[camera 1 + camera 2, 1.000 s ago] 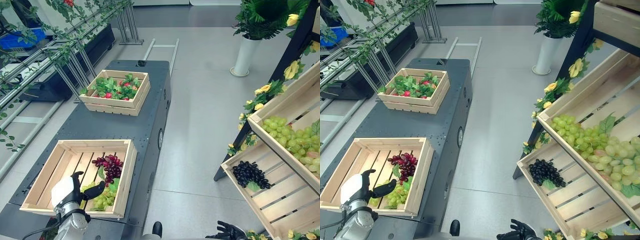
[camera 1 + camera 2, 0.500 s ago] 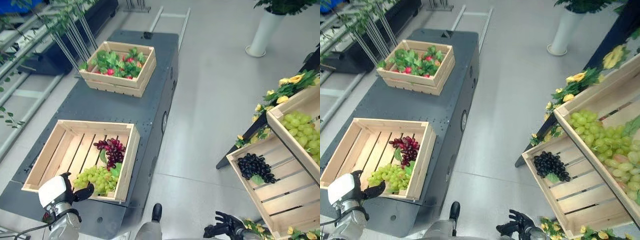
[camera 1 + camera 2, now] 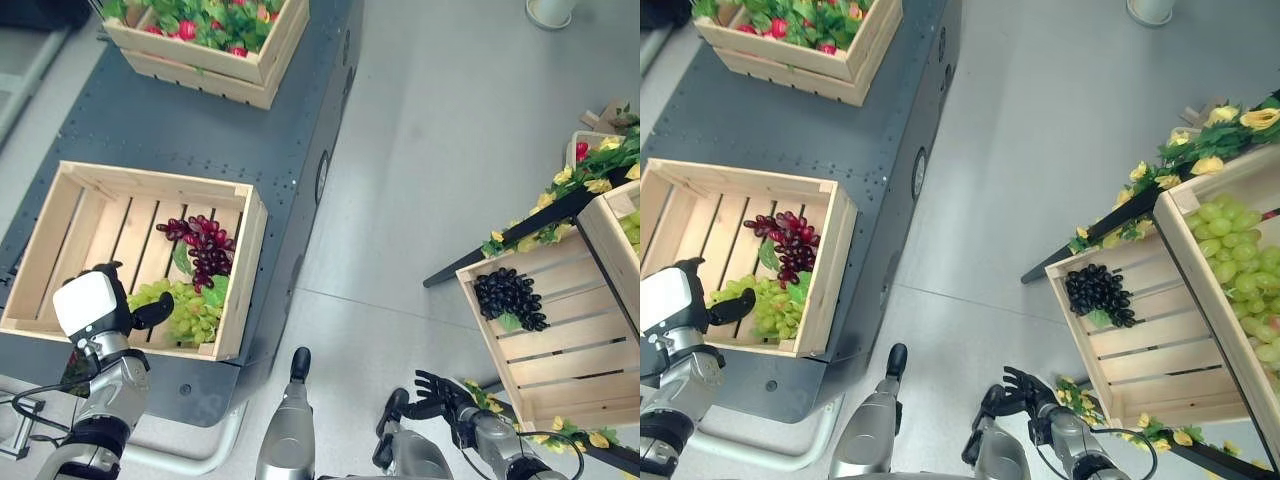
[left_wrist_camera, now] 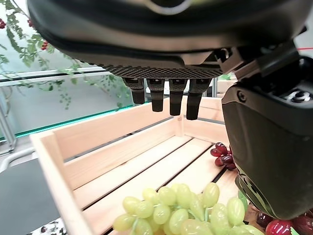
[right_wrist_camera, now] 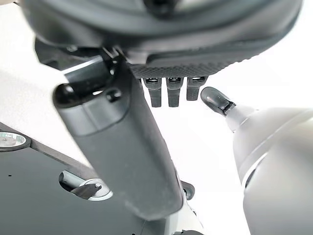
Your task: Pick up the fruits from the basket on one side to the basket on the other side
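Left hand (image 3: 95, 305) hangs over the near edge of the wooden crate (image 3: 60, 205) on the dark platform (image 3: 150, 125), fingers straight and thumb spread wide — it holds nothing. Just past its thumb, inside the crate, lies the green grape bunch (image 3: 185, 310), close beneath the palm in the left wrist view but not gripped. Beyond that bunch, further from the hand, sits the red grape bunch (image 3: 200, 250), touching the green one.

Judging by this, the step in hand is the reach for a fruit in this crate, with the grasp not yet made. Next the hand would need to drop onto the green bunch and curl round it, then carry it across to the slatted shelf crate (image 3: 550, 345) on the robot's right, where a black grape bunch (image 3: 508, 298) already lies.

Right hand (image 3: 435, 392) idles low beside the body, fingers loosely spread — empty.
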Controlling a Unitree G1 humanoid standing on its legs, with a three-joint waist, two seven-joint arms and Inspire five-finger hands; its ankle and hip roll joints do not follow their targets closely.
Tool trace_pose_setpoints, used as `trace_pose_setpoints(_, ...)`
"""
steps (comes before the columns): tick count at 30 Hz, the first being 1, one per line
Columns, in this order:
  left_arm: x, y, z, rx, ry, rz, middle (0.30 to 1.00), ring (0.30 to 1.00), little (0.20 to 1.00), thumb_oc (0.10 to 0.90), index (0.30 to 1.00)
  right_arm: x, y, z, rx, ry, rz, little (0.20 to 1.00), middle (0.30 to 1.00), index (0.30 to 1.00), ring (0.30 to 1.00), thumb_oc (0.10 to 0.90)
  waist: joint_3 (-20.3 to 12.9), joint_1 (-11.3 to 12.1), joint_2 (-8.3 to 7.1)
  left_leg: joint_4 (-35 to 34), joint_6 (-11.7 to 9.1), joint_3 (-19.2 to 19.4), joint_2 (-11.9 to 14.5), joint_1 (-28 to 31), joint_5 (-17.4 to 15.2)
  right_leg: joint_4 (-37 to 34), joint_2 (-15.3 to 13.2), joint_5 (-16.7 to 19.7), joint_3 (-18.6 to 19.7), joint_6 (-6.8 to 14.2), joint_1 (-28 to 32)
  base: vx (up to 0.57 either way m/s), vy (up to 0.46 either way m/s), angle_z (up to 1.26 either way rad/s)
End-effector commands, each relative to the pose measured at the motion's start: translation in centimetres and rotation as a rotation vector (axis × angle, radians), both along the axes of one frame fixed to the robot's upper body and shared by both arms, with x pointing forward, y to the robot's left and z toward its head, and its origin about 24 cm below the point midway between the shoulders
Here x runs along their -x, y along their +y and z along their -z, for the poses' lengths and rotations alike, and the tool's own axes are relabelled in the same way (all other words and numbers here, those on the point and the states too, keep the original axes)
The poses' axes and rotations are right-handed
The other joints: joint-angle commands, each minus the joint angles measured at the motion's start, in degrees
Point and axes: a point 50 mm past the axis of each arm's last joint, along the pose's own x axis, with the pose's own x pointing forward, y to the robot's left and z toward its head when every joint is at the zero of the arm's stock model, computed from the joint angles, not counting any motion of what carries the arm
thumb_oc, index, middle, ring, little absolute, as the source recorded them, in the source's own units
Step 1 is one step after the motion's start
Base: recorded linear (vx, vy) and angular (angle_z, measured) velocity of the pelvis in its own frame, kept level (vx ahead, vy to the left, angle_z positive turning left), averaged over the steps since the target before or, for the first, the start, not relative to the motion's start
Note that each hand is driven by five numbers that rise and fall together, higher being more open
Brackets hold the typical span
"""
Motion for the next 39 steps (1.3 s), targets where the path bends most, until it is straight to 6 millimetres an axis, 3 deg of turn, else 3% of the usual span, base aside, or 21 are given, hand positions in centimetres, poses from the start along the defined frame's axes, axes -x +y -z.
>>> trace_pose_setpoints(1,0.0,3.5,-5.4,-0.24,-0.095,-0.045,0.9,0.9,0.9,0.8,0.9,0.6,-0.6,-0.2,-0.027,-0.024,-0.02,0.9,0.9,0.9,0.9,0.8,-0.6,0.6,-0.11,8.4,2.2,0.9,-2.7,-4.5,-5.8,11.9,1.0,-4.2,1.4,-3.6,-6.2,-0.04,-0.021,0.01)
trace_pose_setpoints(8,-0.9,4.6,-6.8,-0.24,0.009,-0.072,0.9,0.9,0.9,0.8,0.9,-1.3,-0.4,-1.3,-0.045,-0.083,-0.02,0.9,0.9,0.9,0.9,0.8,2.0,0.5,-1.58,11.3,2.5,1.4,-2.6,-8.1,-6.3,13.1,1.5,-3.9,1.6,-3.6,-8.5,-0.05,-0.006,-0.01)
trace_pose_setpoints(17,-1.0,5.1,-8.1,-0.285,0.213,-0.055,0.9,0.9,0.9,0.8,0.9,-1.9,-0.8,-1.9,-0.048,-0.117,-0.026,0.9,0.9,0.9,0.9,0.8,3.0,0.9,-1.89,11.2,2.0,1.1,-2.5,-9.0,-5.9,11.3,2.0,-3.6,1.3,-3.6,-7.5,0.0,-0.002,0.0)
trace_pose_setpoints(21,-0.9,5.7,-9.7,-0.315,0.242,-0.066,0.9,0.9,0.9,0.8,0.9,-2.1,-1.3,-2.2,-0.044,-0.132,-0.016,0.9,0.9,0.9,0.9,0.8,3.2,1.2,-1.75,11.0,1.7,0.9,-2.3,-9.3,-5.7,11.2,2.1,-3.9,0.9,-3.8,-7.3,-0.02,-0.011,0.01)
trace_pose_setpoints(27,0.0,6.9,-13.7,-0.385,0.225,-0.095,0.9,0.9,0.9,0.8,0.9,-1.7,-1.6,-2.1,-0.057,-0.131,0.007,0.9,0.9,0.9,0.9,0.8,3.0,2.4,-1.79,10.1,1.4,0.7,-2.1,-8.9,-5.5,9.9,2.0,-3.7,-0.4,-3.6,-5.8,0.0,-0.027,0.06)
trace_pose_setpoints(33,0.3,7.2,-15.6,-0.466,0.269,-0.102,0.9,0.9,0.9,0.8,0.9,-1.6,-1.3,-2.0,-0.075,-0.131,0.019,0.9,0.9,0.9,0.9,0.8,2.7,3.6,-2.06,8.9,1.2,0.3,-2.3,-8.7,-5.3,8.6,2.1,-3.4,-1.4,-3.3,-4.9,0.01,-0.032,0.06)
trace_pose_setpoints(35,0.2,7.1,-16.1,-0.478,0.286,-0.102,0.9,0.9,0.9,0.8,0.9,-1.6,-1.2,-2.0,-0.08,-0.135,0.019,0.9,0.9,0.9,0.9,0.8,2.6,3.8,-2.15,9.2,0.9,-0.1,-2.2,-8.3,-6.7,9.0,2.3,-4.3,-1.0,-3.0,-4.6,0.05,-0.039,0.04)
trace_pose_setpoints(39,0.0,7.1,-16.3,-0.507,0.322,-0.094,0.9,0.9,0.9,0.8,0.9,-1.7,-1.1,-2.1,-0.089,-0.14,0.016,0.9,0.9,0.9,0.9,0.8,2.6,3.9,-2.26,10.0,1.1,-0.2,-2.4,-8.7,-7.1,9.3,2.3,-4.2,-1.1,-3.0,-4.9,0.0,0.0,0.0)
